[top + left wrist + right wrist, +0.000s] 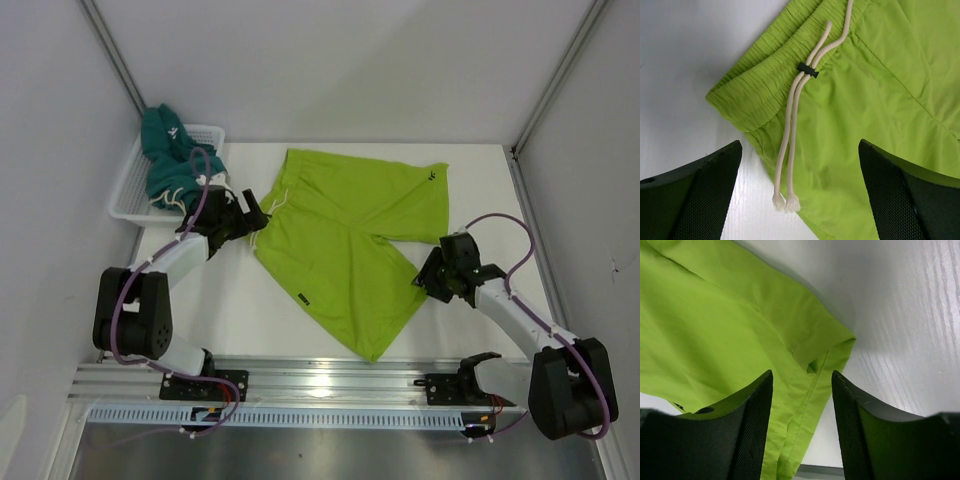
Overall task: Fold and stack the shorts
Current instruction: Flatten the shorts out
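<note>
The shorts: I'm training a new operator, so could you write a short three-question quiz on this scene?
1. True or false: the dark teal shorts sit in the white basket.
2. The left gripper hovers over which part of the lime green shorts? A) waistband and drawstring B) leg hem C) logo
3. Which gripper has an edge of the lime fabric between its fingers?
Key: 1 true; 2 A; 3 the right gripper.

basket (pixel 128 190): rear-left | bunched shorts (pixel 165 150): in basket | spread shorts (pixel 350 240): centre of table (pixel 480 175)
</note>
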Tool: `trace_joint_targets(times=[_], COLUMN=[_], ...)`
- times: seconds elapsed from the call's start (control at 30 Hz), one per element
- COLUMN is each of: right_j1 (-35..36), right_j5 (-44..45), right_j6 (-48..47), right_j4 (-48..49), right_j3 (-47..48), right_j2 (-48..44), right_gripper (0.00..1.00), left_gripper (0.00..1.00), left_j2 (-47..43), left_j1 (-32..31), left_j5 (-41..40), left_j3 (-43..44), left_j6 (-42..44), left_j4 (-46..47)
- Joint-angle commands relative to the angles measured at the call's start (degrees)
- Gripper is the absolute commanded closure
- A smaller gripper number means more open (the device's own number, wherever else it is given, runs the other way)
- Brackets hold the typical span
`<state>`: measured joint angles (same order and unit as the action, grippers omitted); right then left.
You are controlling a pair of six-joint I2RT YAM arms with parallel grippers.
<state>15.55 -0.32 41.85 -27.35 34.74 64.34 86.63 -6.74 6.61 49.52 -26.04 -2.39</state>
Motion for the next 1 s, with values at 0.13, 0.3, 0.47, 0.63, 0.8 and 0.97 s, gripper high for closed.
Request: trace_joint_targets(times=[0.13, 0.3, 0.47, 0.63, 0.8, 0.97], right_j1=[0.18, 0.27, -1.92, -6.75, -11.85, -13.62], right_j5=[0.05, 4.09, 7.08, 6.29, 2.61, 2.16], right_j6=[3.85, 4.12, 3.33, 2.36, 1.31, -0.53], right_j4=[9.23, 11.62, 9.78, 9.86, 11.71, 12.68], right_j3=[-1.78, -1.43, 0.06, 0.15, 1.29, 4.36], right_j2=[3.51, 5.44, 6.07, 5.71, 8.16, 13.0], right_gripper=[0.53, 0.63, 0.97, 1.0, 1.0, 1.0], left_gripper=[0.01, 0.01, 0.01, 0.01, 0.01, 0.02], left_j2=[-3.48, -3.22, -2.78, -2.34, -1.55, -1.12], left_j1=[-0.2, -0.11, 0.24, 0.68, 0.68, 0.68], left_j5=[-3.53, -3.54, -3.71, -3.36, -2.57, -1.87], left_j3=[-0.74, -0.82, -0.83, -1.09, -2.14, -3.02], left_j6=[-0.85, -0.76, -0.68, -0.68, -1.03, -0.07], left_j4=[4.15, 4.15, 4.15, 4.5, 5.38, 6.17])
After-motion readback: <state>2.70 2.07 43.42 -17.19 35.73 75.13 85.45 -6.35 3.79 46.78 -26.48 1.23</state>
